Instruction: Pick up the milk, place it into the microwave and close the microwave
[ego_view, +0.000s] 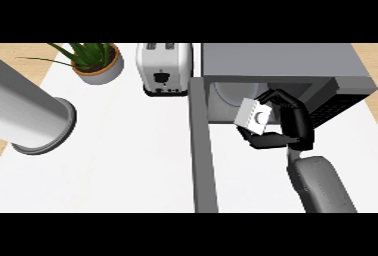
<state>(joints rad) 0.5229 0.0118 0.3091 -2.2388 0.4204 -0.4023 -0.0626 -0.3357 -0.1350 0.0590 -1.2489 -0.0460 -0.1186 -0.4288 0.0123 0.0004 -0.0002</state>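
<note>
A white milk carton (253, 116) is held tilted in front of the microwave's (284, 62) open cavity. My right hand (289, 126) is shut on it, fingers curled over its top and thumb under its lower end. The microwave door (202, 150) stands swung open toward me, seen edge-on as a long grey bar left of the hand. The carton hangs at the cavity's mouth, above the counter (125, 165). My left hand does not show.
A silver toaster (164, 67) stands just left of the microwave. A potted plant (96, 60) sits at the back left. A large grey cylinder (33, 117) occupies the left side of the counter.
</note>
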